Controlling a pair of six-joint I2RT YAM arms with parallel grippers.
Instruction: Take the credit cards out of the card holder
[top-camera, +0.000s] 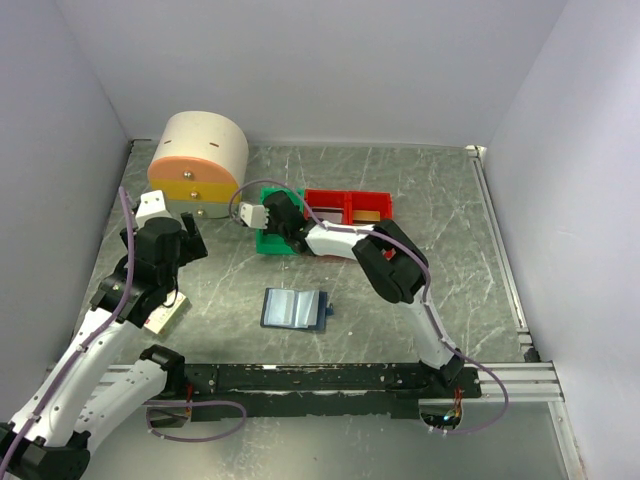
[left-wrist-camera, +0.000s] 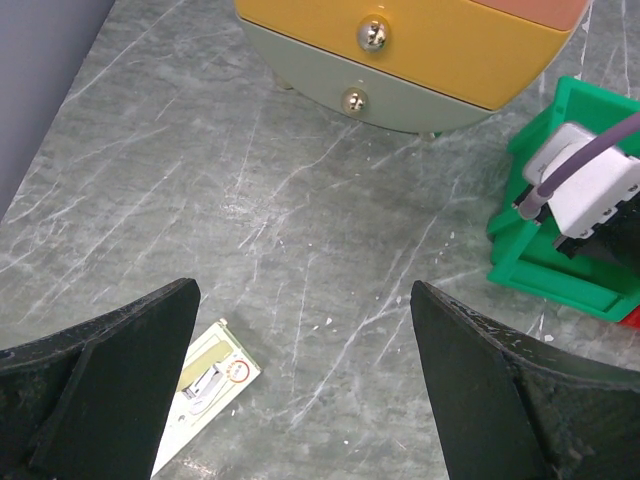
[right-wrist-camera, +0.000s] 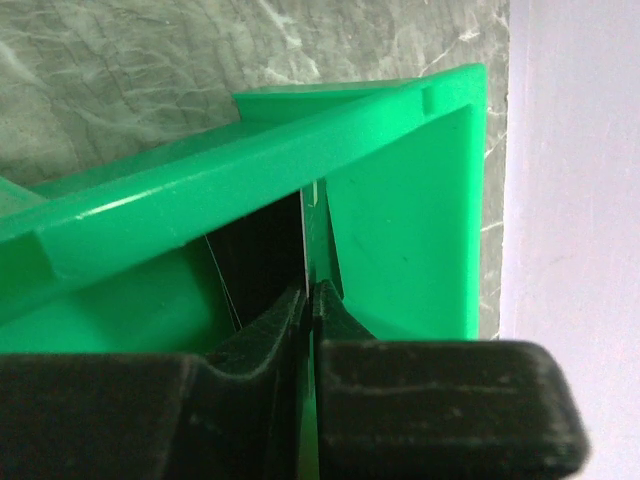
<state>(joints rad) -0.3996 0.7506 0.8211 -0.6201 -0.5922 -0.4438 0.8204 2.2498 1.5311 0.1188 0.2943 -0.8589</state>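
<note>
Right tool (right-wrist-camera: 310, 292) is pinching a thin credit card (right-wrist-camera: 304, 240) edge-on inside the green bin (right-wrist-camera: 400, 200), beyond the card holder (top-camera: 295, 308) lying open on the tabletop (top-camera: 430, 200). Left tool (left-wrist-camera: 303, 290) is hovering, jaws apart. Suggest opening low, then lifting straight so nothing is dragging out.

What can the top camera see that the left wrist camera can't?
Only the top view: the card holder, lying open on the table, and the red bin.
Only the left wrist view: the left end effector up close, its fingers wide apart.
Both: the drawers, the green bin, the cream box and the table.
</note>
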